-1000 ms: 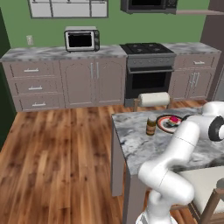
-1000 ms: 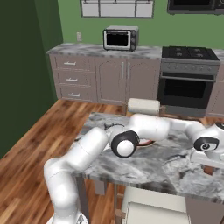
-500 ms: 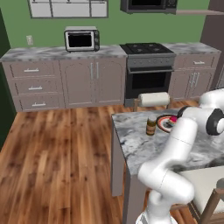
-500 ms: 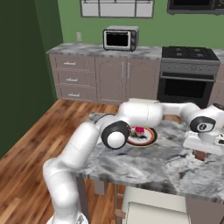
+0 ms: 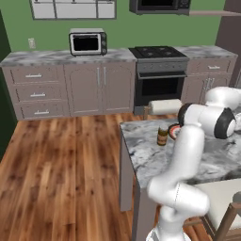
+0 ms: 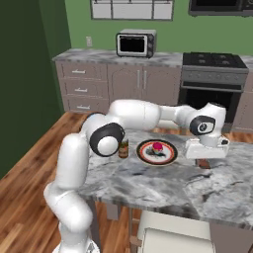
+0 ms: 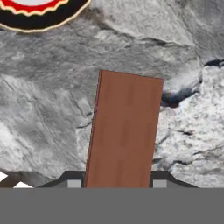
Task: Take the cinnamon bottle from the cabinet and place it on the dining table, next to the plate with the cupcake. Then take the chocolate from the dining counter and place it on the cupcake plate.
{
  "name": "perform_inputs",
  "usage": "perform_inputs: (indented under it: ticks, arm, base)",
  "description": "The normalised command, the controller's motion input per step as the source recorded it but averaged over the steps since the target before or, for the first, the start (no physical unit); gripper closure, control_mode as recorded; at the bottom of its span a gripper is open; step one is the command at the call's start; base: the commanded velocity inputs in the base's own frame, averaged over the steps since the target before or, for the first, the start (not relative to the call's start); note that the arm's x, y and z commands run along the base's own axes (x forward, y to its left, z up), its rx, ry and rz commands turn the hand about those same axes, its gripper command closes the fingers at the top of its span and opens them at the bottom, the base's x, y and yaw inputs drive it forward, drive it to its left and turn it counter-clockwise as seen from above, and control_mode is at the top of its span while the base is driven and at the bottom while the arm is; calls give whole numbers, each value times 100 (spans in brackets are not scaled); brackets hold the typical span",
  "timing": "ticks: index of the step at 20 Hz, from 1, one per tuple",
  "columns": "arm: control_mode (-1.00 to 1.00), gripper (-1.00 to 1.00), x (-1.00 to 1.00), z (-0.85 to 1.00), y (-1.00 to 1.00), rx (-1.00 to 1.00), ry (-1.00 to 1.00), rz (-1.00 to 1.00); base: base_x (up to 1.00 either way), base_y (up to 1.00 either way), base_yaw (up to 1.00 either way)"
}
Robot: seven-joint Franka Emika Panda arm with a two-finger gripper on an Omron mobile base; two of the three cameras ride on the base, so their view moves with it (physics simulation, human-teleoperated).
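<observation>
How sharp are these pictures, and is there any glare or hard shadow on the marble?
Both base views are soft: the cupcake plate and cinnamon bottle lack fine detail. The hand view is crisper, with clean edges on the chocolate. The dining table shows even light, no glare, no hard shadows.

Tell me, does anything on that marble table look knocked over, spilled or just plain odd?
Nothing stands out. The small brown cinnamon bottle stands upright on the grey-white marble dining table, beside the black-and-red rimmed plate with the cupcake. The flat brown chocolate bar sits between the fingers of the shut gripper, unbroken.
</observation>
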Motion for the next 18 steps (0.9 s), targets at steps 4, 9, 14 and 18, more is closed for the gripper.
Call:
perform_inputs:
  ticks: [4, 9, 14, 18]
  arm:
    - [-100, 100, 0, 6, 100, -6, 0, 46]
    - [-100, 100, 5, 0, 100, 0, 1, 50]
    - [-100, 100, 53, 9, 97, 2, 0, 40]
    - [-100, 100, 72, 1, 52, 4, -1, 21]
  base:
    - [0, 0, 0]
    - [0, 0, 0]
    - [0, 0, 0]
    - [0, 0, 0]
